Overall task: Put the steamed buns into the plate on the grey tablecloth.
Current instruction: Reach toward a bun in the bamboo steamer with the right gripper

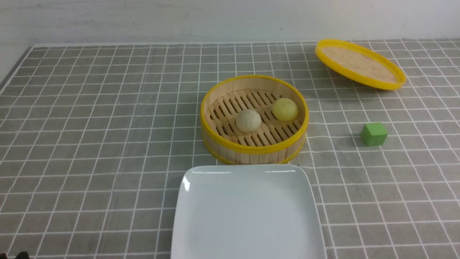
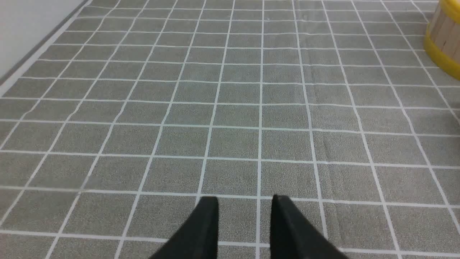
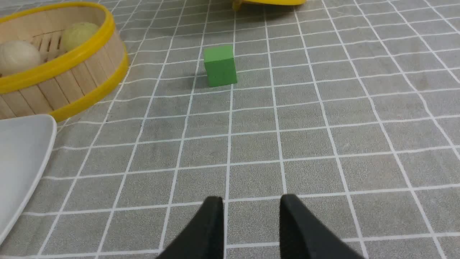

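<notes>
The pale beige-white bun and the yellow bun sit side by side inside the open bamboo steamer. The white square plate lies empty on the grey tablecloth, just in front of the steamer. Both buns and a corner of the plate also show in the right wrist view. My left gripper hovers over bare cloth far left of the steamer, jaws apart and empty. My right gripper hovers over bare cloth right of the plate, jaws apart and empty.
The steamer lid rests tilted at the back right. A green cube stands right of the steamer and shows ahead of my right gripper. The steamer's edge shows in the left wrist view. The cloth's left edge meets the white table.
</notes>
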Action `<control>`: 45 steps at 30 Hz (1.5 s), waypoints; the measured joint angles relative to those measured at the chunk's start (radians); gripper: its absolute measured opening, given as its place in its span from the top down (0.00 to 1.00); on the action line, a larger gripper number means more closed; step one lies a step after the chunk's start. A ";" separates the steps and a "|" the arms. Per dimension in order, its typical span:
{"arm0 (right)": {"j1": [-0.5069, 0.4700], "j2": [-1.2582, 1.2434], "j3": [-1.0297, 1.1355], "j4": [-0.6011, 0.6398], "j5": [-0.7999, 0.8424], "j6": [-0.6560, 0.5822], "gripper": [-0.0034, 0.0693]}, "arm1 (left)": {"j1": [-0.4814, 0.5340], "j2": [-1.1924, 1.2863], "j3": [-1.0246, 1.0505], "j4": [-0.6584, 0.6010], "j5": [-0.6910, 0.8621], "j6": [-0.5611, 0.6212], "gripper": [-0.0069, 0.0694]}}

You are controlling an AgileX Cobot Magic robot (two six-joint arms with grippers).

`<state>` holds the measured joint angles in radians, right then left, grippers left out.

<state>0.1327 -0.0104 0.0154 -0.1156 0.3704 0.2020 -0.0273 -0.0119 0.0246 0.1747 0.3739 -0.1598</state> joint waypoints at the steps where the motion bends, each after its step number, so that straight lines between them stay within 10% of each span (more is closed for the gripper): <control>1: 0.000 0.000 0.000 0.000 0.000 0.000 0.62 | 0.000 0.000 0.000 0.000 0.000 0.000 0.59; 36: 0.000 0.000 0.004 -0.103 -0.024 -0.006 0.62 | 0.000 0.000 0.000 -0.007 0.000 -0.027 0.59; 45: 0.000 0.000 0.009 0.225 -0.220 0.551 0.62 | 0.000 0.000 0.003 -0.629 0.004 -0.588 0.59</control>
<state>0.1327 -0.0104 0.0243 0.1090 0.1499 0.7534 -0.0273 -0.0119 0.0277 -0.4540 0.3784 -0.7476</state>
